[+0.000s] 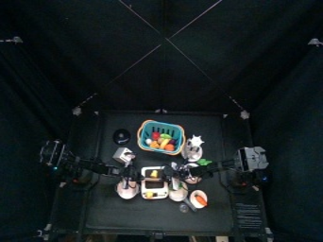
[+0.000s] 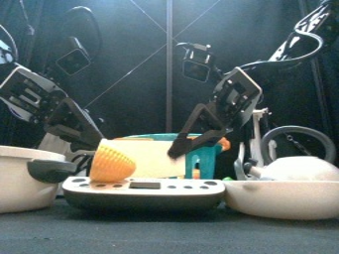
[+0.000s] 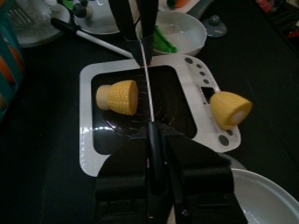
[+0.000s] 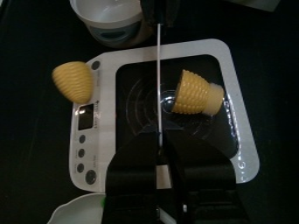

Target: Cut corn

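Observation:
The corn lies in two yellow halves on the white board (image 3: 93,131). One half (image 3: 118,94) rests on the board's dark middle, the other (image 3: 230,108) by the button strip at its front rim, large in the front view (image 2: 117,161). My left gripper (image 3: 149,131) hangs over the board with its jaws shut on a knife's black handle, between the halves. Opposite it, my right gripper (image 4: 158,144) is shut on that thin pale knife (image 4: 156,61) whose blade runs between the same halves (image 4: 197,94) (image 4: 73,81). Both grippers hang just behind the front half, the left (image 2: 93,139) and the right (image 2: 179,151).
A white bowl (image 2: 20,184) stands left of the board and another (image 2: 291,189) right of it. Behind them is a teal basket (image 1: 161,137) of toy foods. A white bowl (image 4: 111,22) sits beyond the board's far end.

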